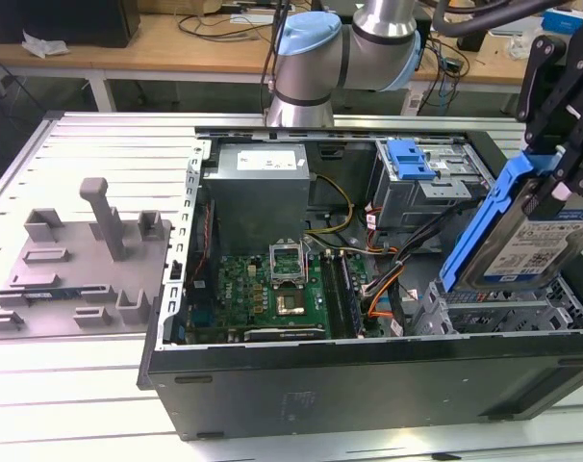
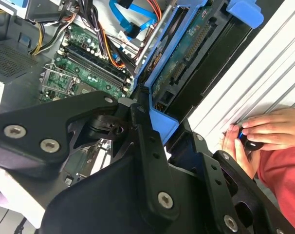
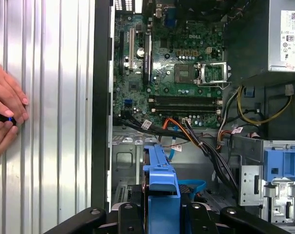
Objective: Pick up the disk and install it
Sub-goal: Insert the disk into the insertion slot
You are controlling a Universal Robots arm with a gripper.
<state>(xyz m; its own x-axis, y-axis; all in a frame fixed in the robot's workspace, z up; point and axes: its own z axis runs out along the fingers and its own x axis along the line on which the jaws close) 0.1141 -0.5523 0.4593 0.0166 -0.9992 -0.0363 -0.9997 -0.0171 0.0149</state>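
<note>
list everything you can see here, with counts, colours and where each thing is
disk: 1, silver with blue carrier, tilted above the drive cage at the exterior view's right
computer case: 1, black, open, on the table
motherboard: 1, green, inside the case
power-supply box: 1, grey, inside the case
latch: 1, blue, on the drive bay in the case
cables: one bundle, orange, yellow and black, inside the case
fixture tray: 1, grey, on the table at the exterior view's left
table: 1, silver, slatted, under everything
person's hands: 2, on the table beside the case, around a small dark item
arm: 1, silver and light blue, behind the case
gripper: 1, black, half open on the disk
</note>
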